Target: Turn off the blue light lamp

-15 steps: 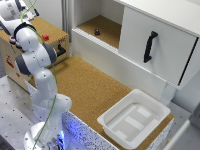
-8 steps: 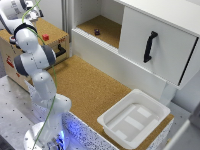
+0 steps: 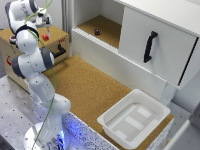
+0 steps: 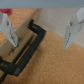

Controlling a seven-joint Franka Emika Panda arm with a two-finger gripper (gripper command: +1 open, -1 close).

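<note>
A blue glow (image 3: 69, 128) shines on the table beside the arm's base at the lower part of the exterior view; the lamp itself is not clearly visible. A small red button (image 3: 45, 36) sits on top of a wooden box (image 3: 59, 36) at the exterior view's upper left. My gripper (image 3: 44, 22) hangs above the box's front edge. In the wrist view my gripper (image 4: 40, 31) is open and empty, its white fingers (image 4: 7, 29) spread wide. Below them lies the box's black handle (image 4: 26, 51).
A black handle (image 3: 60, 51) is on the wooden box's front. A white cabinet with a black door handle (image 3: 149, 46) stands at the right; its open compartment holds a small dark object (image 3: 97, 32). A white tray (image 3: 134, 119) sits on the cork floor (image 3: 90, 80).
My gripper has moved towards the exterior view's right and lower, ending over the wooden box's front edge near the red button. The blue glow is still lit.
</note>
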